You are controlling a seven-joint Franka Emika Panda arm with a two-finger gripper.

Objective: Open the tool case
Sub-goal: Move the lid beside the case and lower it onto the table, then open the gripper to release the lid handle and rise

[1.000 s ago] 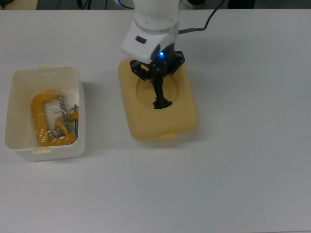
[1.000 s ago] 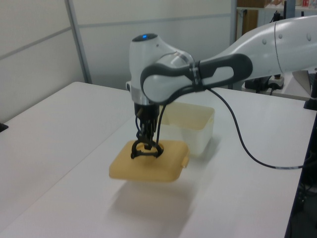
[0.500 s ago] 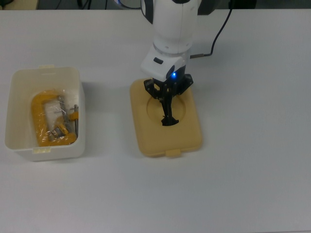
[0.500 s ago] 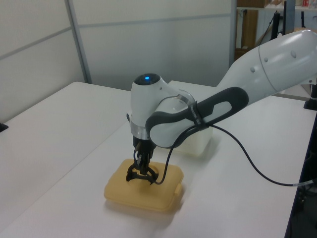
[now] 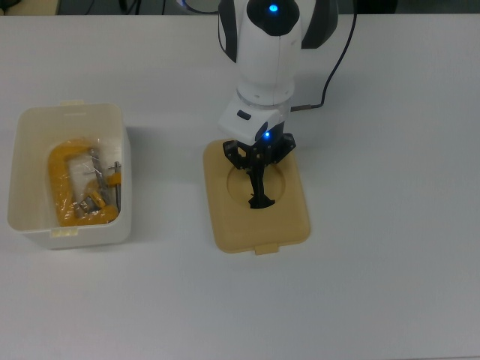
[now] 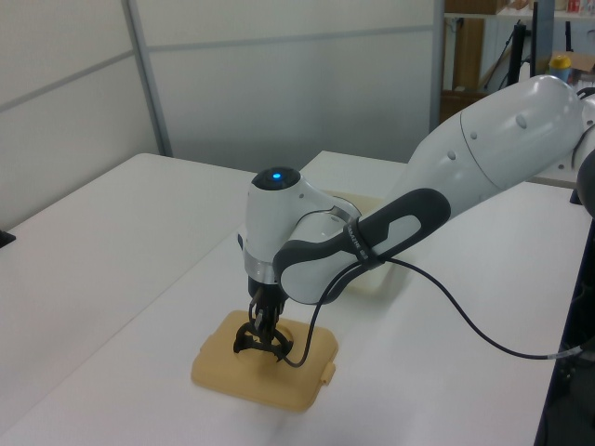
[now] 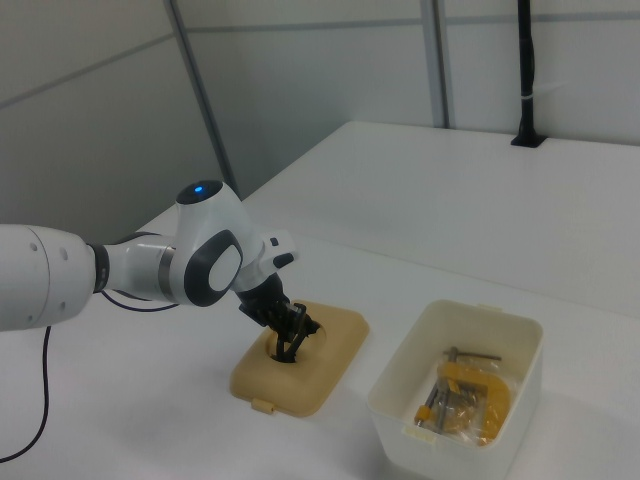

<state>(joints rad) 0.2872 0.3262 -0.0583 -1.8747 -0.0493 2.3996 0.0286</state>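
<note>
**The lid is off and down on the counter**

The tan-yellow plastic lid (image 5: 257,202) now lies flat on the white counter (image 5: 390,262). A second ago it hung in the air, a bit tilted, and nearer the box. It has moved to the top view's right and come down. So the tool case looks open already, and the job seems nearly done. I think the arm only has to let go and lift away.

The black pincer (image 5: 260,196) at the end of the white robot arm (image 6: 483,149) is clenched on the black handle (image 6: 263,341) in the lid's round dip.

The small white plastic box (image 5: 69,176) sits well apart from the lid, on the top view's left. Its top is bare, so you can see inside. A yellow clamp (image 5: 75,184) and some small metal bits lie in it.

The lid has rounded corners and a little tab (image 5: 266,248) on its near edge in the top view.
</note>
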